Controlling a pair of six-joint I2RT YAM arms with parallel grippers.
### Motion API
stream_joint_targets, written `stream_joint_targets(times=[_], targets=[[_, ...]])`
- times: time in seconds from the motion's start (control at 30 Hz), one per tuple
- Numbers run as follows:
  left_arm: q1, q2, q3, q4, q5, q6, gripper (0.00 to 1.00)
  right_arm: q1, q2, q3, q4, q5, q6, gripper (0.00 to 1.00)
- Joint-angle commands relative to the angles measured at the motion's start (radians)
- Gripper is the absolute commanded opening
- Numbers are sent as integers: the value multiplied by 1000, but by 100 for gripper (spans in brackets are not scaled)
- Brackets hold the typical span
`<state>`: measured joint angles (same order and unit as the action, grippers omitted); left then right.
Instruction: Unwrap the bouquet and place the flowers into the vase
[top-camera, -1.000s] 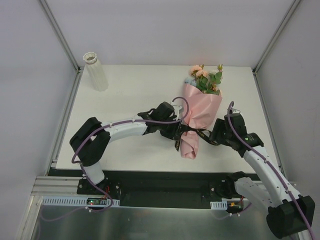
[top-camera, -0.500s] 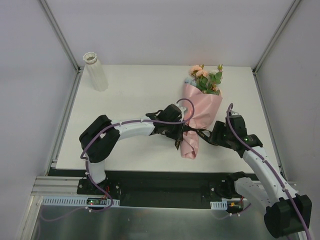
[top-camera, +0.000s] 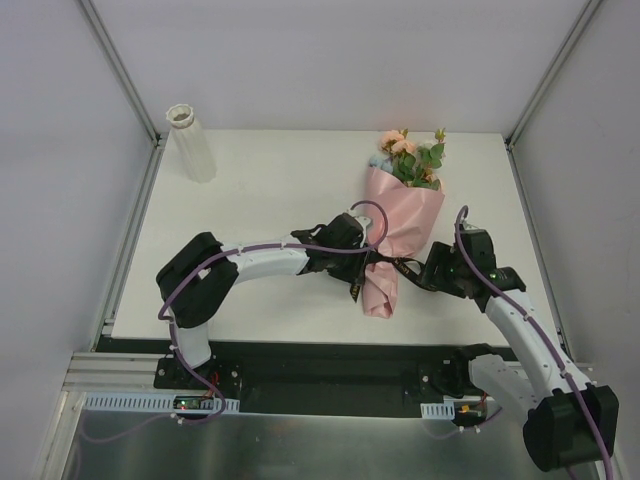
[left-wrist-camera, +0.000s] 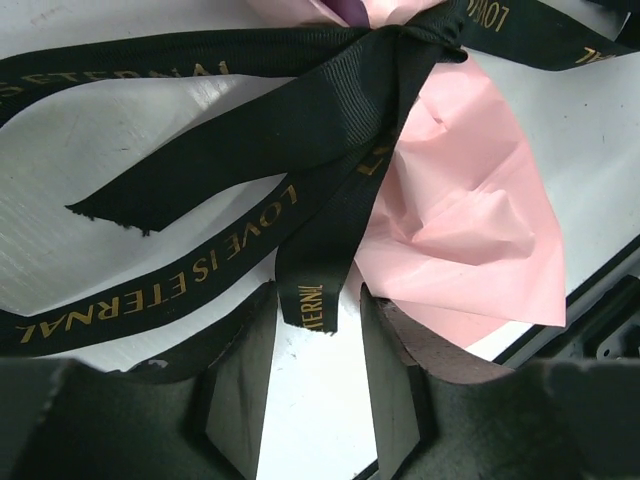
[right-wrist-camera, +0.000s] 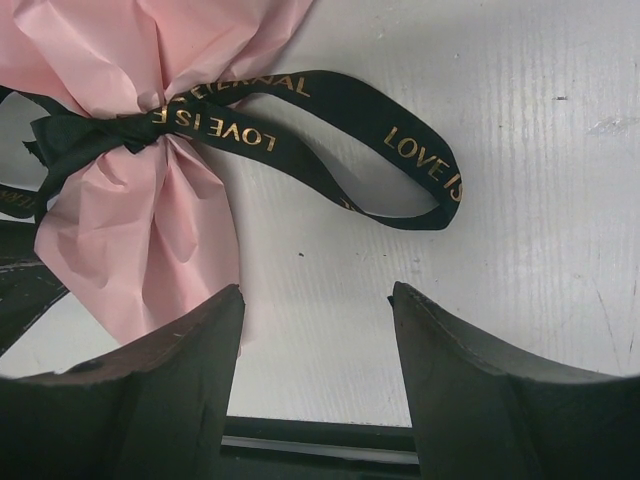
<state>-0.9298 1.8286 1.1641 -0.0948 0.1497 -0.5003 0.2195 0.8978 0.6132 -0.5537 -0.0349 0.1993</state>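
Lengthwise near-to-far, bouquet (top-camera: 400, 215) flat, flowers (top-camera: 410, 155) far end; left pincer (left-wrist-camera: 315, 300) apart, perhaps astride ribbon (left-wrist-camera: 330, 110); right pincer (right-wrist-camera: 317, 290) apart.

- A black ribbon (left-wrist-camera: 330, 110) with gold "LOVE IS ETERNAL" lettering spreads from a knot (left-wrist-camera: 420, 30) at the top edge across the white tabletop (left-wrist-camera: 60, 240).
- The bouquet (left-wrist-camera: 470, 230) shows only as crumpled pink paper at right, below the knot.
- The left gripper (left-wrist-camera: 316, 305) has its jaws parted; one ribbon tail's cut end lies in the gap, not clamped.

Bouquet (top-camera: 400, 222) lying wrapped, tied; flowers (top-camera: 408, 156) at far end; vase (top-camera: 193, 146) upright, far-left corner.
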Motion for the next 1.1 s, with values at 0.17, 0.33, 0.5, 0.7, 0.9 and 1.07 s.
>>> stream_joint_targets(times=[0.17,0.33,0.5,0.7,0.9,1.07], targets=[[-6,26,13,9,-62,23,53,-40,3,39,9,-6,-24,65],[-4,43,25,24,-35,46,51,-101,105,100,34,-74,-38,71],[-4,41,36,32,-7,57,21,-146,269,172,55,-63,-70,76],[-3,-12,32,32,10,68,0,-172,343,129,66,-74,31,77],[-4,-61,31,32,42,62,0,-178,395,105,71,17,69,79],[-4,-112,35,29,77,63,0,-184,420,50,107,-37,104,75]])
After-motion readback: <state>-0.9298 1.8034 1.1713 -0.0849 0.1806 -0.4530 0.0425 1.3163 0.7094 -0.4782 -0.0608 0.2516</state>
